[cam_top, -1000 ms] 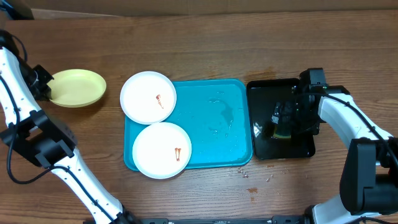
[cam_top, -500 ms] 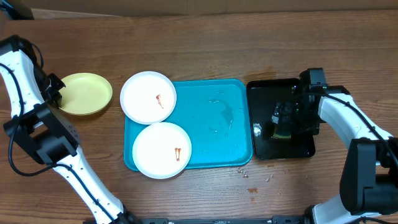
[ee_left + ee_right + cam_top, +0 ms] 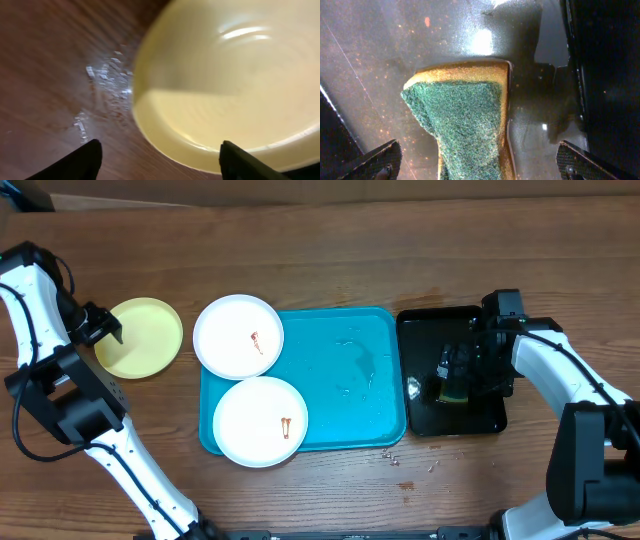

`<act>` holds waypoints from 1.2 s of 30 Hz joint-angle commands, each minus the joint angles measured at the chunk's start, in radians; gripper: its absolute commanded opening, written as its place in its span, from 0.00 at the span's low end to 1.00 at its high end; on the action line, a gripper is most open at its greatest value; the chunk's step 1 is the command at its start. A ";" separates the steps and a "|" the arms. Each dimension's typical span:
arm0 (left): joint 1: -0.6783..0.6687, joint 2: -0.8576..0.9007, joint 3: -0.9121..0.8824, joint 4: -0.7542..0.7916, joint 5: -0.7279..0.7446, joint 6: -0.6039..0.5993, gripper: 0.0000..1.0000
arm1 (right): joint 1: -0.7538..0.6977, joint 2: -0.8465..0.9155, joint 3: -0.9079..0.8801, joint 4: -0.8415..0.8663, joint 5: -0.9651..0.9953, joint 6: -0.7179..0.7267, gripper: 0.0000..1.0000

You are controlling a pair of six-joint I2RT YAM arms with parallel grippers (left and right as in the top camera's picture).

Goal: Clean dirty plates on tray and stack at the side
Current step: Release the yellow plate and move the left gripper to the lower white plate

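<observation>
Brown wood table fills the view. At the far left, the left gripper [image 3: 106,330] has its fingers spread, holding nothing, right at the edge of the pale yellow plate [image 3: 142,338]. That plate sits on bare table, beside the blue tray [image 3: 350,380]. Two smeared white plates [image 3: 238,337] lie on the tray's left side, nearer the left arm.

At the right, the right gripper [image 3: 458,372] hangs wide open over the black tray [image 3: 425,330]. The sponge [image 3: 465,120] lies between its fingers, long side running up and down the wrist picture. I think a squeeze would catch it, with nothing in the way.
</observation>
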 commanded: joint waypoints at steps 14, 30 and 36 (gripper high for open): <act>-0.318 -0.264 0.027 -0.126 0.163 0.142 0.75 | 0.007 -0.027 -0.003 0.002 0.010 0.003 1.00; -0.462 -0.832 -0.672 0.024 0.013 -0.007 0.75 | 0.007 -0.027 -0.003 0.002 0.010 0.003 1.00; -0.476 -0.984 -1.019 0.188 0.012 -0.033 0.75 | 0.007 -0.027 -0.003 0.002 0.010 0.003 1.00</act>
